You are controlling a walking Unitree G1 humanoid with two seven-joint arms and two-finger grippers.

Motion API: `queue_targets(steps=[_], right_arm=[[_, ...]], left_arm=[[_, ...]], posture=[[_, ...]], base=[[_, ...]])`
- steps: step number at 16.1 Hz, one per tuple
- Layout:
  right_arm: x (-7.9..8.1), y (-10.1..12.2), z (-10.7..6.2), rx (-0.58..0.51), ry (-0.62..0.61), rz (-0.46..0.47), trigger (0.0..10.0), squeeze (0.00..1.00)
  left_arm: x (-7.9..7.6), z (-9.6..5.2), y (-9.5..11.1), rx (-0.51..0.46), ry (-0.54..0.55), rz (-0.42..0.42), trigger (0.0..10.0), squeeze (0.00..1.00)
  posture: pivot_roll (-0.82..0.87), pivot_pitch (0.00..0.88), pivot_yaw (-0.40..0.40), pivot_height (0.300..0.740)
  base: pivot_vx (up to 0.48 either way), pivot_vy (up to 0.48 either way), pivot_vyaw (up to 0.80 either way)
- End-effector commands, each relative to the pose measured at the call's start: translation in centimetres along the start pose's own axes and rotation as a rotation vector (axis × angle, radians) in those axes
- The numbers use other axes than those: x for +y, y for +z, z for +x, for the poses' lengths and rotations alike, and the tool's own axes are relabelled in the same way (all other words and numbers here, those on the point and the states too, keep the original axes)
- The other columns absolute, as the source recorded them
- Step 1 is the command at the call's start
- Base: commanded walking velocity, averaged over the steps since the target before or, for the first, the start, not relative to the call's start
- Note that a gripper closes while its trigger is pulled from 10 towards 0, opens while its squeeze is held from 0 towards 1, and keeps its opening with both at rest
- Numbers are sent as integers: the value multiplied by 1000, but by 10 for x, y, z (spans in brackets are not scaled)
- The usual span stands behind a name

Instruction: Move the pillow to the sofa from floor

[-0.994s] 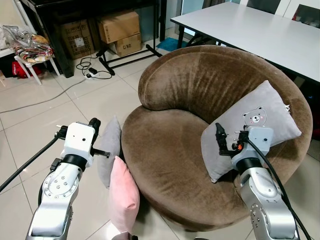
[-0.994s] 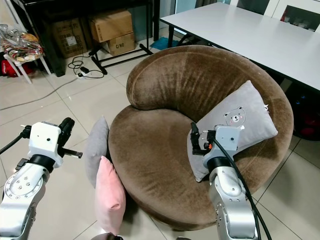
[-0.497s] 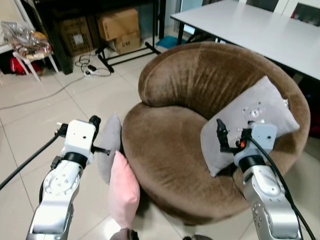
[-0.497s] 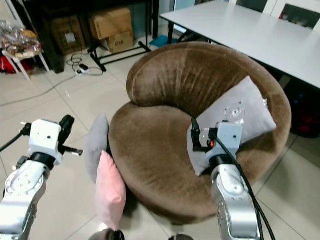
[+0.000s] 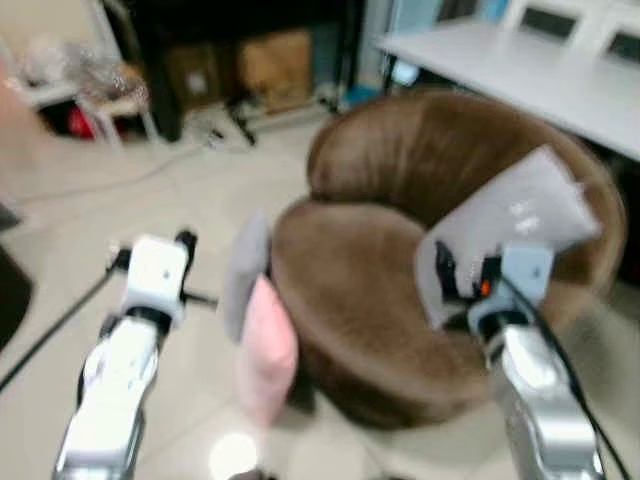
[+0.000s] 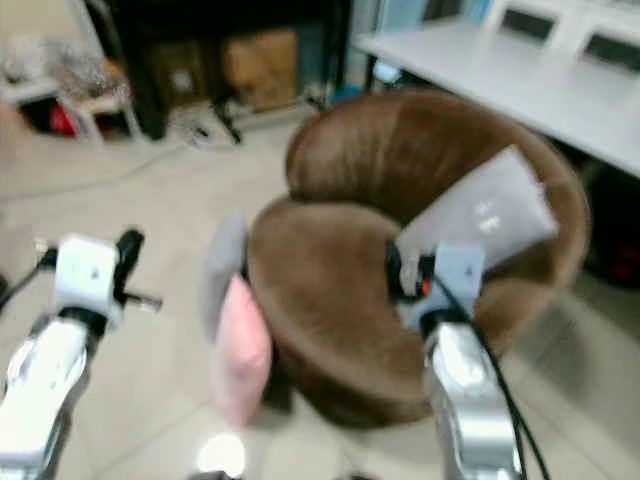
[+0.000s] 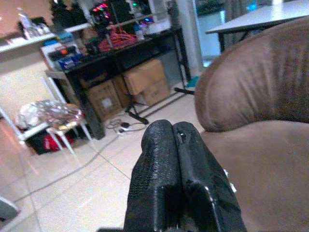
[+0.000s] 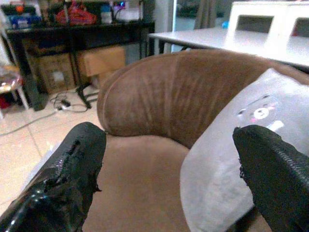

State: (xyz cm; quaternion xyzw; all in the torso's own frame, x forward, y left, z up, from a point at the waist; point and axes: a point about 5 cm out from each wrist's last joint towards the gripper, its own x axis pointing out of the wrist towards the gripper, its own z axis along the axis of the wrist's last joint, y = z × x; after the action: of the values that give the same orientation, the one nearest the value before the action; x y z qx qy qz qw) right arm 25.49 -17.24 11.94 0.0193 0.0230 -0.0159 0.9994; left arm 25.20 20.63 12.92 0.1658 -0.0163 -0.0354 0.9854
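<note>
We count three pillows: a pink pillow [image 5: 266,345] and a grey pillow [image 5: 243,275] standing on the tiled floor [image 5: 150,215] against the brown sofa [image 5: 400,200], and a grey bear pillow [image 5: 520,215] on its seat. Our left gripper [image 7: 179,166] has its jaws clenched on nothing; our right gripper [image 8: 169,169] has them spread wide. Since a second ago our view has blurred and swung, the pillows unmoved. Bare floor lies open leftward; a white desk [image 5: 520,60] stands beyond.

Home living room — sofa [image 5: 400,190], table [image 5: 520,70]
</note>
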Motion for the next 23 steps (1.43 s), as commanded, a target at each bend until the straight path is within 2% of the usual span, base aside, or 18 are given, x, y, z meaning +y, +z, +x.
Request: queue_targets(steps=[1, 2, 3, 4, 6, 7, 8, 9, 11, 14, 23], right_arm=[[-6, 4, 0, -7, -24, 27, 10000, 1000], [-8, 6, 1, -11, -44, 32, 10000, 1000], [-8, 7, 2, -11, -37, -29, 10000, 1000], [-8, 7, 2, -11, -40, -53, 10000, 1000], [-6, 9, 0, -65, -24, -29, 10000, 1000], [-7, 10, -1, -76, -22, -55, 10000, 1000], [-8, 9, -1, -61, -32, -30, 10000, 1000], [-9, 8, -1, -55, -37, -44, 10000, 1000], [-10, 5, -2, -21, -53, -22, 10000, 1000], [-3, 3, -2, -21, -6, 4, 10000, 1000], [-2, -1, -1, 6, -8, -3, 10000, 1000]], left_arm=[[-2, 1, 2, -9, -1, -2, 10000, 0], [-2, 1, 2, -11, 3, -5, 10000, 0], [-2, 1, 2, -17, 8, -15, 10000, 0], [-2, 1, 2, -17, 8, -14, 10000, 0], [-2, 1, 2, -17, 18, -22, 10000, 0], [-2, 1, 2, -16, 19, -26, 10000, 0], [-1, 2, 2, -14, 22, -30, 10000, 0], [-1, 3, 2, -16, 22, -32, 10000, 0], [-2, 4, 3, -20, 18, -33, 10000, 0], [-3, 4, 3, -20, 13, -33, 10000, 0], [0, 3, 1, -14, 20, -25, 10000, 0]], posture=[[-72, 0, -7, 740], [-74, 0, -8, 740], [-75, 0, -7, 740], [-75, 0, -7, 740], [-75, 0, -7, 740], [-79, 0, -9, 740], [-81, 0, -7, 740], [-81, 0, -7, 740], [-80, 0, -6, 740], [-76, 0, -8, 740], [-69, 0, -18, 740]], base=[[0, 0, 0], [0, 0, 0], [0, 0, 0], [0, 0, 0], [0, 0, 0], [0, 0, 0], [0, 0, 0], [0, 0, 0], [0, 334, 0], [0, 399, 0], [0, 405, 0]])
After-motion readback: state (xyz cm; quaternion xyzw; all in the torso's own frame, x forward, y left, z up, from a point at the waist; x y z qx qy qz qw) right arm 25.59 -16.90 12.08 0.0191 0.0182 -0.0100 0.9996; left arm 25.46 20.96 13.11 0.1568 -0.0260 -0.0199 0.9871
